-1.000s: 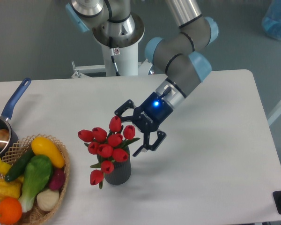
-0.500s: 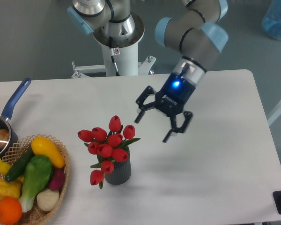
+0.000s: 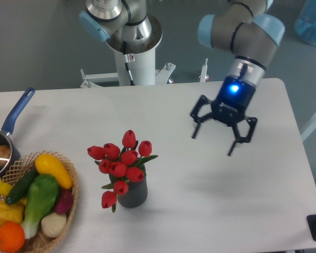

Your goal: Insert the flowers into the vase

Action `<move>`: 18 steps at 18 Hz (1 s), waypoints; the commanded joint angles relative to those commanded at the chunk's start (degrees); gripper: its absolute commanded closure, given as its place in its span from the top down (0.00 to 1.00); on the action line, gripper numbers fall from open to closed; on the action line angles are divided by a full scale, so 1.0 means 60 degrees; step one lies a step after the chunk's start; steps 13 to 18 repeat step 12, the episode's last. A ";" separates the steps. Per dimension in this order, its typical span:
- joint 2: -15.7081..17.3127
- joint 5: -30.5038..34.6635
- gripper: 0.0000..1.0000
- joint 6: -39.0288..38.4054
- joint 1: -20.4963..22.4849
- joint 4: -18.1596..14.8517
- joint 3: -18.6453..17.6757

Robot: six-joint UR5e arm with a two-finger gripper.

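flowers point(image 3: 120, 163) upright in vase point(image 3: 132, 193), stems inside. gripper point(image 3: 213, 144) well apart at right, fingers spread, holding nothing.

vase point(image 3: 132, 193) mouth hidden by flowers point(image 3: 120, 163) — stems probably inside

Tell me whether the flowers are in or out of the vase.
In. The flowers rise out of the upright vase, and the open gripper is off to the side.

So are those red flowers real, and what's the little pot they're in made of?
The flowers look fake: every red head is smooth, even and plastic-like. The vase is dark grey and matte with fine ribs, maybe ceramic or plastic; I can't tell which.
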 joint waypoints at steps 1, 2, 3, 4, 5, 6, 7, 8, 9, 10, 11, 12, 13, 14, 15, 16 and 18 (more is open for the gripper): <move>-0.0102 0.0923 1.00 0.0090 -0.0087 0.0000 0.0000; -0.0190 0.1715 1.00 0.0148 -0.0175 0.0014 0.0058; -0.0278 0.2376 1.00 0.0222 -0.0220 0.0000 0.0146; -0.0409 0.2977 1.00 0.0266 -0.0307 0.0000 0.0248; -0.0440 0.3447 1.00 0.0266 -0.0380 0.0000 0.0307; -0.0425 0.3742 1.00 0.0266 -0.0410 0.0014 0.0323; -0.0454 0.3904 1.00 0.0223 -0.0425 0.0000 0.0323; -0.0484 0.3993 1.00 0.0179 -0.0425 0.0000 0.0279; -0.0498 0.4153 1.00 0.0236 -0.0454 0.0000 0.0177; -0.0498 0.4314 1.00 0.0295 -0.0512 0.0000 0.0147; -0.0498 0.4388 1.00 0.0296 -0.0542 0.0000 0.0176; -0.0542 0.4404 1.00 0.0267 -0.0571 0.0000 0.0176; -0.0542 0.4404 1.00 0.0267 -0.0571 0.0000 0.0176; -0.0542 0.4404 1.00 0.0267 -0.0571 0.0000 0.0176; -0.0542 0.4404 1.00 0.0267 -0.0571 0.0000 0.0176; -0.0542 0.4404 1.00 0.0267 -0.0571 0.0000 0.0176; -0.0542 0.4404 1.00 0.0267 -0.0571 0.0000 0.0176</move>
